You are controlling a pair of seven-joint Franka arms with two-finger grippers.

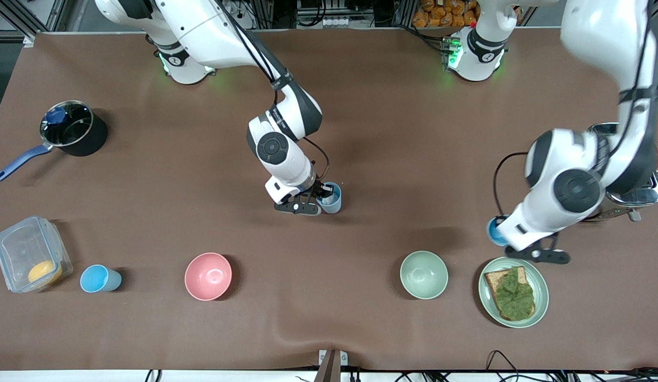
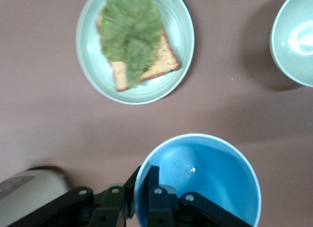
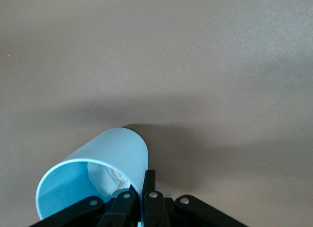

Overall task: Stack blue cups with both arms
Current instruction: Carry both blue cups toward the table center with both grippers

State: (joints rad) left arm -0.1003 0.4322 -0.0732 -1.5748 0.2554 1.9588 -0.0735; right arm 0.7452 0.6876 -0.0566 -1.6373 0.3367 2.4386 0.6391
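Observation:
My right gripper (image 1: 323, 198) is shut on the rim of a pale grey-blue cup (image 1: 331, 197), low over the middle of the table. In the right wrist view one finger is inside and one outside the cup (image 3: 102, 163), which has something whitish in it; the gripper (image 3: 140, 192) pinches its wall. My left gripper (image 1: 503, 234) is shut on the rim of a brighter blue cup (image 1: 495, 232), over the table beside the plate. It also shows in the left wrist view (image 2: 143, 188), pinching the cup (image 2: 210, 178). A third blue cup (image 1: 98, 278) stands beside the clear container.
A pink bowl (image 1: 208, 276) and a pale green bowl (image 1: 423, 274) sit nearer the front camera. A green plate (image 1: 543, 289) holds toast with lettuce. A silver appliance (image 1: 634, 188) is under the left arm. A pot (image 1: 71, 130) and a clear container (image 1: 29, 257) stand toward the right arm's end.

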